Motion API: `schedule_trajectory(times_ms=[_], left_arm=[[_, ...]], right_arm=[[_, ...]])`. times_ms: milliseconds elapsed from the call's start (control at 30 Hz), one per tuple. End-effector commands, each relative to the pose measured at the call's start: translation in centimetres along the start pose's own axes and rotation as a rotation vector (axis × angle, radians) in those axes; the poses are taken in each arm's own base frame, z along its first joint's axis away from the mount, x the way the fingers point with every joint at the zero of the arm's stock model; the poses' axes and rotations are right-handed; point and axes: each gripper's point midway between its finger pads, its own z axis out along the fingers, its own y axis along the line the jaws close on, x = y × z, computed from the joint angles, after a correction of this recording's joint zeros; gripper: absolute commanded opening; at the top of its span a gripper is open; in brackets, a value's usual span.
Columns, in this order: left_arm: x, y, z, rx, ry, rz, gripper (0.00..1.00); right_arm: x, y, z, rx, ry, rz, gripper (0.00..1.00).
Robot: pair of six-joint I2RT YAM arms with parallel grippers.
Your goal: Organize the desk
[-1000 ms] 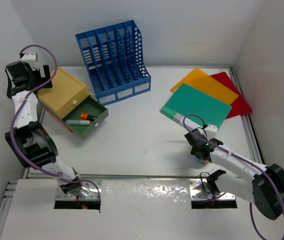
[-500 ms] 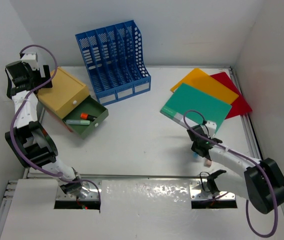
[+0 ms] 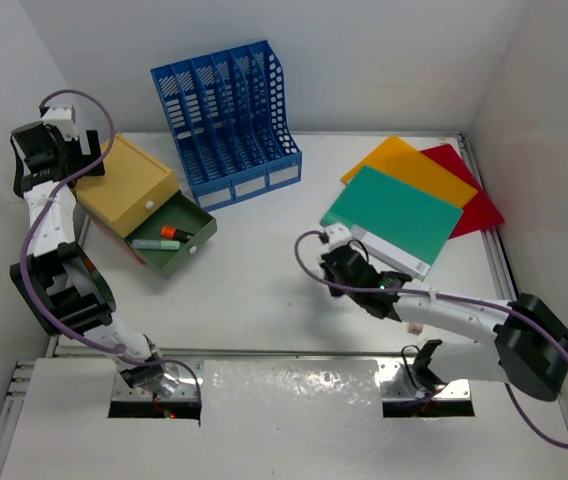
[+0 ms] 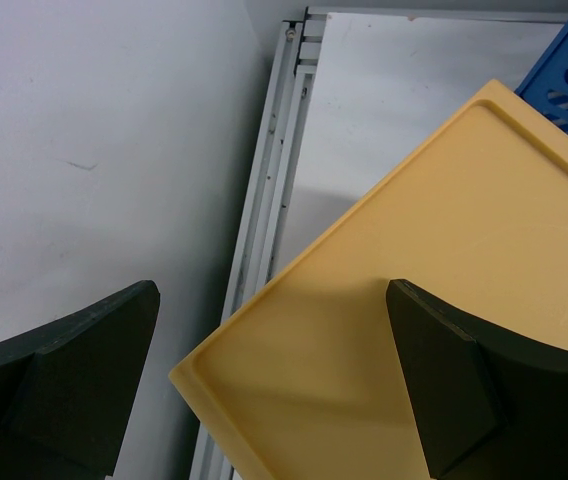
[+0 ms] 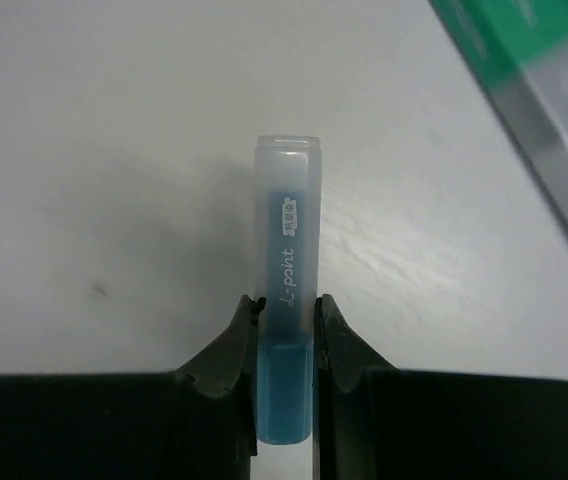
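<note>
Right fingers [image 5: 229, 352] pinch a blue highlighter [image 5: 286, 250], seemingly just above the desk [image 5: 114, 150]; left fingers [image 4: 74, 372] gape.

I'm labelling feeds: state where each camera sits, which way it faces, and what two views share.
Top external: above and behind the robot, looking down on the desk; left arm, right arm show.
Left wrist: on the open left gripper, looking down at the yellow drawer box.
Right wrist: on the right gripper, shut on a blue highlighter, facing the desk.
Shared: top and right wrist both show the green folder.
</note>
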Motion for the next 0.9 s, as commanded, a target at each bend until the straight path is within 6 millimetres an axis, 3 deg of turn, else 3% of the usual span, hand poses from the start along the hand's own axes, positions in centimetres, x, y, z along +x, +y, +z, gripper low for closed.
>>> schedule_trajectory(times_ms=[0,67,133,233,267,300,333,367,400,500,533,567,600,767,800,833,867], left_arm=[[2.4,-0.6,0.1,0.013,0.093,0.004,0.97],[2.5,-0.5,0.1,0.008,0.099,0.002,0.97],[2.7,-0.6,0.2,0.010,0.107,0.002,0.97],[3.1,-0.5,0.4,0.003,0.123,0.001,0.97],[3.4,-0.4,0.5,-0.001,0.132,0.000,0.97],[3.4,-0.4,0.5,0.000,0.133,0.003,0.97],[3.5,-0.5,0.5,0.001,0.139,0.004,0.97],[3.6,-0.4,0.5,-0.001,0.140,0.009,0.97],[3.6,-0.5,0.4,-0.001,0.142,0.013,0.97],[3.6,-0.4,0.4,-0.009,0.143,0.018,0.97],[3.7,-0.4,0.3,-0.008,0.144,0.019,0.97],[3.6,-0.5,0.4,-0.008,0.141,0.023,0.97],[3.5,-0.6,0.4,-0.007,0.140,0.024,0.97],[3.8,-0.9,0.7,-0.001,0.146,0.028,0.97],[3.9,-0.9,0.7,0.000,0.148,0.027,0.97],[4.0,-0.8,0.8,-0.003,0.150,0.029,0.97],[4.0,-0.9,0.8,-0.002,0.148,0.028,0.97]], right_arm=[[-9.3,5.8,-0.7,-0.181,-0.258,-0.201,0.00],[-13.1,8.1,-0.8,-0.222,-0.358,-0.233,0.00],[-18.2,11.4,-0.5,-0.271,-0.456,-0.285,0.00],[-23.8,18.5,-0.5,-0.437,-0.611,-0.391,0.00],[-24.4,20.6,-0.4,-0.491,-0.638,-0.452,0.00],[-26.3,23.4,0.4,-0.522,-0.676,-0.487,0.00],[-27.1,24.8,0.8,-0.539,-0.702,-0.547,0.00],[-29.8,26.5,-0.1,-0.569,-0.766,-0.551,0.00],[-28.7,27.8,2.3,-0.588,-0.740,-0.576,0.00],[-30.5,30.9,2.4,-0.672,-0.830,-0.598,0.00],[-29.5,31.8,4.4,-0.682,-0.809,-0.610,0.00],[-30.7,32.6,4.0,-0.695,-0.841,-0.612,0.00],[-29.5,33.3,5.7,-0.702,-0.817,-0.622,0.00],[-28.8,35.2,7.2,-0.742,-0.819,-0.661,0.00],[-28.3,35.3,7.7,-0.741,-0.801,-0.675,0.03],[-28.0,35.8,7.5,-0.747,-0.802,-0.690,0.19],[-28.0,35.9,7.3,-0.744,-0.805,-0.698,0.28]])
